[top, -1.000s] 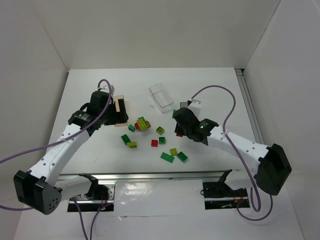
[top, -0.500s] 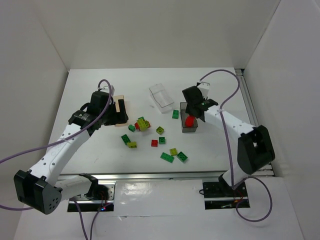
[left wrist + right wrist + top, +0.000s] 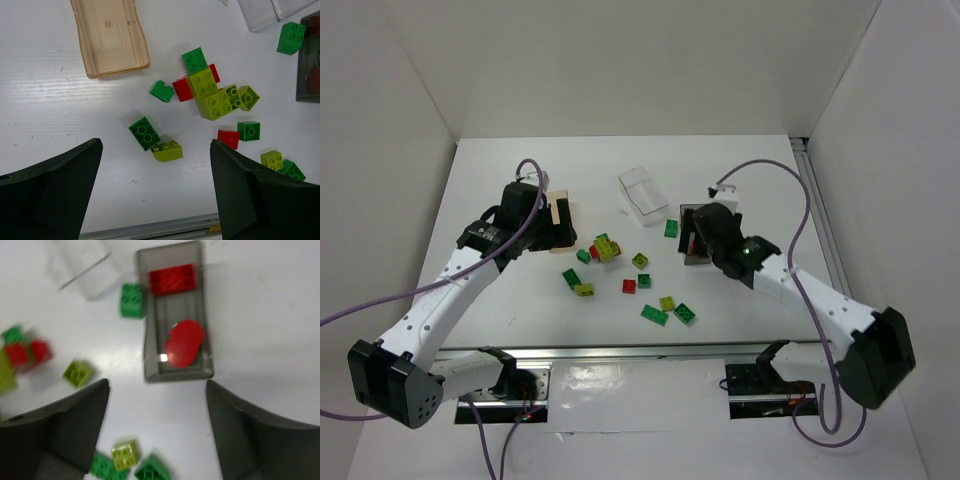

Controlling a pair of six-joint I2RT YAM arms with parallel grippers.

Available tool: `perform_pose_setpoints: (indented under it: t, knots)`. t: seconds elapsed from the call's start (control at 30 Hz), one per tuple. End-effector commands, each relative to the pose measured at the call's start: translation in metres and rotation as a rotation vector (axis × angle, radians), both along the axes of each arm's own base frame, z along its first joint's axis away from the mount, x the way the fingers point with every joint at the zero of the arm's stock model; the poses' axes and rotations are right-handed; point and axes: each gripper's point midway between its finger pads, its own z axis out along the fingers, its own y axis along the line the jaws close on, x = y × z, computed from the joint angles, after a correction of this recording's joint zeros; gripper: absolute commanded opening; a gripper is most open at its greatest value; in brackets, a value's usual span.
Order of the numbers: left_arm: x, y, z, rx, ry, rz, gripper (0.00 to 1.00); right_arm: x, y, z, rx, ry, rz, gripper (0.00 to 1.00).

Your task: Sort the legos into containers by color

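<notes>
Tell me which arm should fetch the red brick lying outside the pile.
Right, probably. The right claw hangs open and empty over the grey bin holding the reds, and looks nearer the red brick than the left claw.

No words, numbers, brand names or signs can be read on anything here. The bumps on top of the legos (image 3: pixel 202 83) are too small to show any letters.
</notes>
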Motion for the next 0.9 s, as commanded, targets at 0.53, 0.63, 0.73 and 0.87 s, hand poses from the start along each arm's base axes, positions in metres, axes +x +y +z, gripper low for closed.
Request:
perform_pose_setpoints:
  t: [0.53,0.63,0.73,0.87]
  knots:
    - [0.004,-0.006,0.007,-0.021,-0.017,-0.013,0.97,-0.166,0.04,-0.126,-0.061,0.566,0.378,0.91]
    - [0.002,-0.005,0.004,-0.018,-0.008,-0.012,0.97,-0.16,0.037,-0.13,-0.09,0.551,0.357,0.85]
    - [0.002,-0.005,0.003,-0.018,-0.008,-0.012,0.97,-0.151,0.04,-0.126,-0.09,0.522,0.339,0.81]
    - [0.003,-0.004,0.003,-0.012,-0.01,-0.006,0.97,-0.14,0.047,-0.125,-0.109,0.503,0.345,0.72]
